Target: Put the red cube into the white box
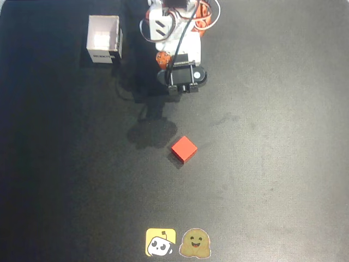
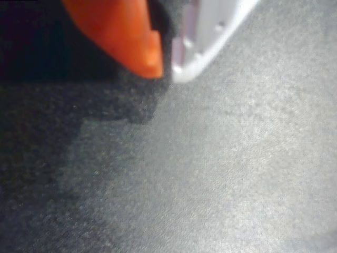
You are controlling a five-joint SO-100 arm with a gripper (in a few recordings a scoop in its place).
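The red cube point(image 1: 184, 149), small, solid and sharp-edged, lies alone on the wide black cloth-covered table point(image 1: 272, 164), turned so one corner points down the overhead view. The small square white box point(image 1: 103, 39) with thin walls and a dark label stands at upper left in that view, well apart from the cube. My gripper point(image 2: 166, 66) hangs near my base at the top, and the cube lies below it, toward the bottom edge and about level with it sideways. In the wrist view my orange and white fingertips are pressed together, holding nothing, above bare cloth. I judge I must reach forward and open first.
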